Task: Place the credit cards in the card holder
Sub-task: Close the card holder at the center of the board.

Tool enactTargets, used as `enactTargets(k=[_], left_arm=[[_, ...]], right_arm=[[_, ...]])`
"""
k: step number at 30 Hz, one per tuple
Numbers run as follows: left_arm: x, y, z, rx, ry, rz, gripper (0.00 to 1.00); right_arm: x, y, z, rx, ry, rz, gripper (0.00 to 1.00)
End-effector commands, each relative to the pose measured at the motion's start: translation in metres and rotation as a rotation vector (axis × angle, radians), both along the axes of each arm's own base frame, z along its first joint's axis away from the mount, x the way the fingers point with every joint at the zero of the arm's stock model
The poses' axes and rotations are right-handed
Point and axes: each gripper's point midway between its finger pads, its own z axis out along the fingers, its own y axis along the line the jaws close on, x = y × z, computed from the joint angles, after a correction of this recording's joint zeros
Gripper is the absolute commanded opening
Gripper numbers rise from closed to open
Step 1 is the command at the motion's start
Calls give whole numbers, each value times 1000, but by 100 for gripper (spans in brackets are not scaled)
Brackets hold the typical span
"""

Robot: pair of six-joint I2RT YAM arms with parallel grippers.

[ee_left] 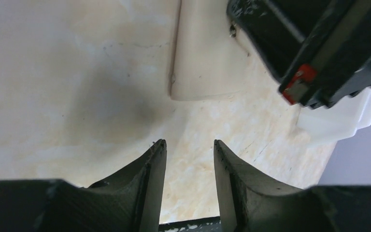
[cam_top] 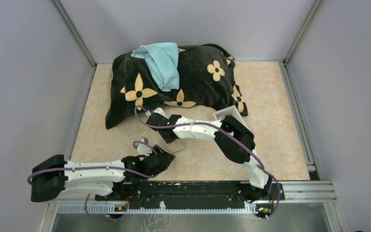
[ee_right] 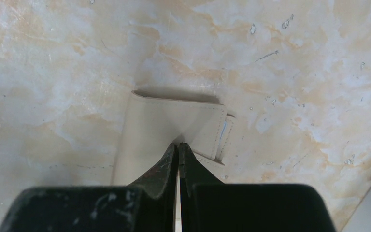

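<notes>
right wrist view: clenched right gripper [ee_right: 178, 145] meets the small tan leather-like card holder [ee_right: 162, 116], left gripper [ee_left: 189, 145] released and empty, a card visible in the white box, so loading seemingly remains.

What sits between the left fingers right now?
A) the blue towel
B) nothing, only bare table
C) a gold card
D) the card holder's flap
B: in the left wrist view the left fingers stand apart with only table showing between them; the card holder lies ahead, clear of them.
</notes>
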Motion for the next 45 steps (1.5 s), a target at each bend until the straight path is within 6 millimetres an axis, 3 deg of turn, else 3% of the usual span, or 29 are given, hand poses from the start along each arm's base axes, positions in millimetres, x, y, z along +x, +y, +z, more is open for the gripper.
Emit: enactTargets(k=[1,12,22,32,45], left_arm=[[17,22,9,93,-55,83,49],[47,34,0,183,-70,101,52],[69,15,2,173,-100,37,52],[61,12,-17,185,-27,23,49],[51,22,-25,115,-15,51,48]], right_arm=[[0,-17,-9,-28,15,-3,0],[-2,-18,-2,-2,8,-2,0],[-1,-21,5,0,-7,-2,0],[0,-26,14,1,-20,-18,12],[0,-30,25,9,-31,-31,15]])
